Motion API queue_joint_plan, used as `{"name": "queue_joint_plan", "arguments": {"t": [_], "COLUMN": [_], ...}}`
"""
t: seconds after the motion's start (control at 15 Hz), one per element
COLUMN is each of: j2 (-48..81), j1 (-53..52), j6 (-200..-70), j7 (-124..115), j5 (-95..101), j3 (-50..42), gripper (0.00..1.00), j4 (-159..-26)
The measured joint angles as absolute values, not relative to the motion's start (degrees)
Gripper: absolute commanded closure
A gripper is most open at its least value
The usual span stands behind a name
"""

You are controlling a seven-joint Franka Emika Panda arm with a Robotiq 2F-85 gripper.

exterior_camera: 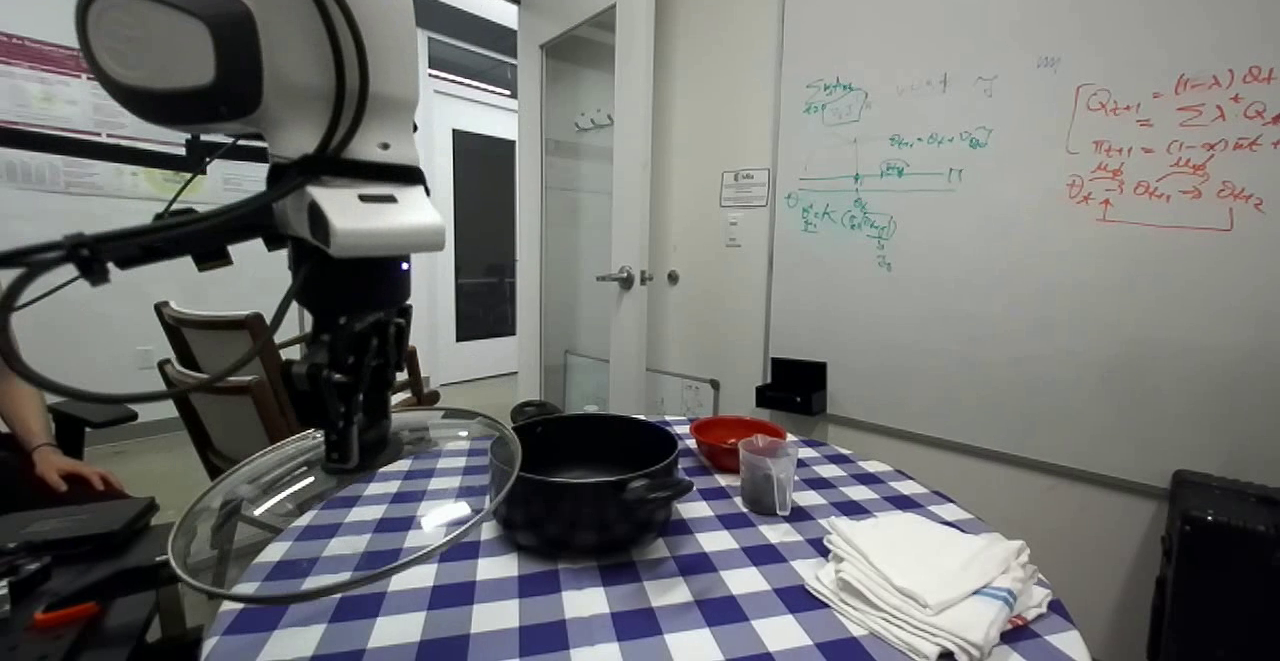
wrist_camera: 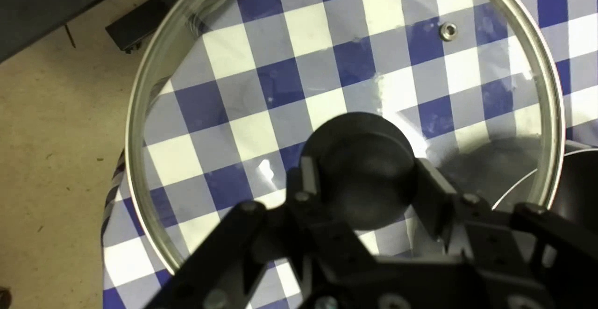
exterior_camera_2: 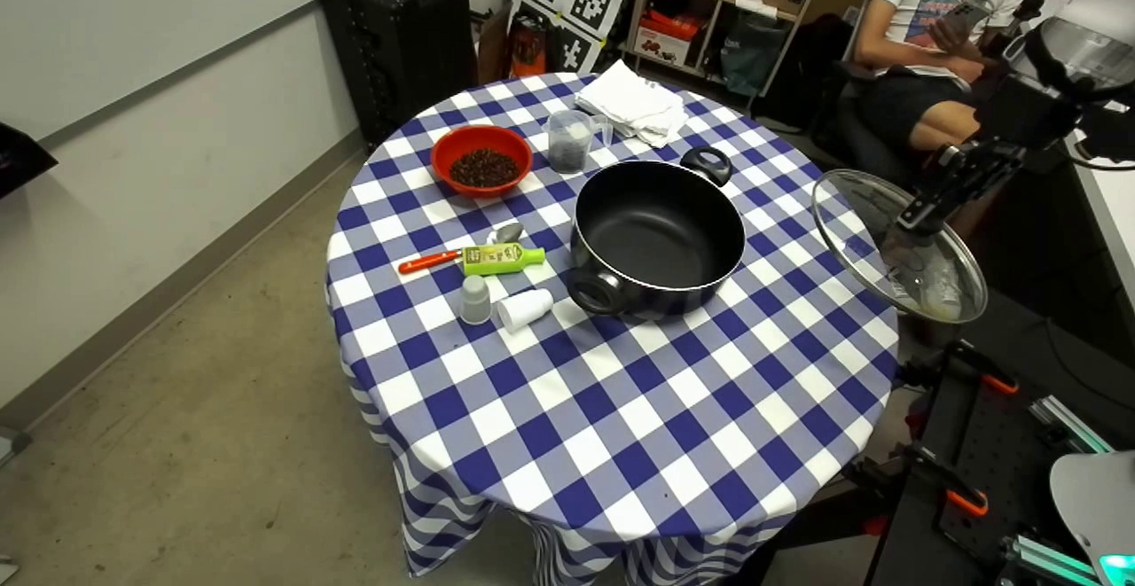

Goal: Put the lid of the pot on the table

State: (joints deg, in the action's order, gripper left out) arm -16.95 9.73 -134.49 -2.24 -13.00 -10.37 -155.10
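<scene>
Bright indoor light, glare spots on lid [wrist_camera: 338, 96] and whiteboard [exterior_camera: 1000, 271], tool [wrist_camera: 369, 171] blurred in wrist view

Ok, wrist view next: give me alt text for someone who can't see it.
The gripper holds a clear glass lid by its dark knob, seen from above, mostly over a table covered in blue-and-white check. Part of a dark pot shows at the right, partly through the lid; floor shows at left.

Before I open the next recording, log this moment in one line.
hand: closed on knob; lid: aloft, tilted, not yet placed; pot: uncovered, on table
</scene>
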Motion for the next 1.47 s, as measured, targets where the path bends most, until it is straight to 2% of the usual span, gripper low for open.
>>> {"name": "queue_joint_plan", "arguments": {"t": [0.27,0.67,1.47], "j2": [-7.57,3.55,16.68], "j1": [8.42,8.08,9.88], "j6": [-139.57,-140.09,-140.06], "j7": [-2.22,-2.19,-2.29], "j5": [-18.25,-21.07,-20.56], "j3": [-10.36,-9.52,-9.48], "gripper": [0.75,0.75,0.75], "j4": [-153.81,-147.64,-136.34]}}
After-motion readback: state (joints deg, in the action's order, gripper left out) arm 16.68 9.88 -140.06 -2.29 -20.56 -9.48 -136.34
